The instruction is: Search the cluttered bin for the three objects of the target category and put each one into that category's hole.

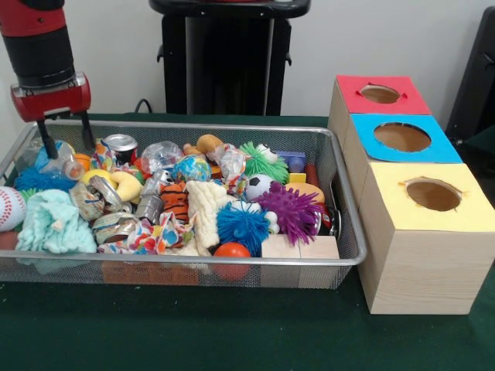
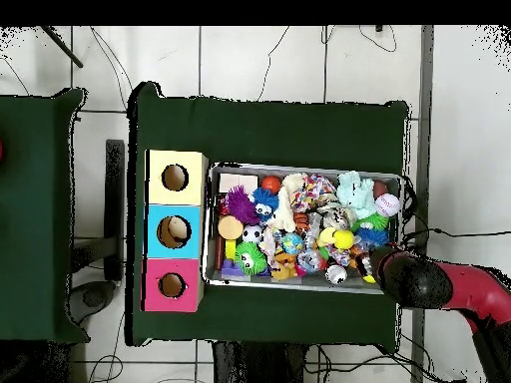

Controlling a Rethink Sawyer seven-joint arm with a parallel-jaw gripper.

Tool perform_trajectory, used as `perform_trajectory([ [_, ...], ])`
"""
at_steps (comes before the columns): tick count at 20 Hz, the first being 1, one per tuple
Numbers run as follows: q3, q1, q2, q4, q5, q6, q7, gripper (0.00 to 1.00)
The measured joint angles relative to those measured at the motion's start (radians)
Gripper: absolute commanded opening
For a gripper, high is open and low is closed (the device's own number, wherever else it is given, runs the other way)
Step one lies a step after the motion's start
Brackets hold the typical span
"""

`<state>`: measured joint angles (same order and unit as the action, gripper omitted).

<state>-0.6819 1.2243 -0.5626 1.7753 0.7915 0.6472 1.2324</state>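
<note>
The wire mesh bin [image 1: 352, 255] holds a heap of toys and cans; it also shows in the overhead view [image 2: 299, 167]. My gripper [image 1: 67, 147] is open at the bin's far left corner in the front view, fingertips lowered among the clutter. A see-through crinkly bottle [image 1: 56, 161] with blue on it lies at the fingertips; contact is unclear. Another see-through bottle [image 1: 161, 155] lies at the far middle, and a crumpled one [image 1: 230, 161] to its right. The red [image 1: 380, 94], blue [image 1: 402, 137] and yellow [image 1: 433, 195] holed boxes stand right of the bin.
Silver cans [image 1: 120, 144] [image 1: 148, 205], a baseball [image 1: 9, 207], a light blue plush [image 1: 54, 222], fuzzy balls [image 1: 294, 210], wooden blocks [image 1: 300, 247] and an orange ball [image 1: 232, 251] crowd the bin. In the overhead view the arm [image 2: 429, 282] covers the bin's lower right corner.
</note>
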Motion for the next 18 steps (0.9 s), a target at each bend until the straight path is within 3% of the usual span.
perform_trajectory([
  [18,-0.034,0.097,0.011,-0.004,0.001,0.014,-0.068,1.0],
])
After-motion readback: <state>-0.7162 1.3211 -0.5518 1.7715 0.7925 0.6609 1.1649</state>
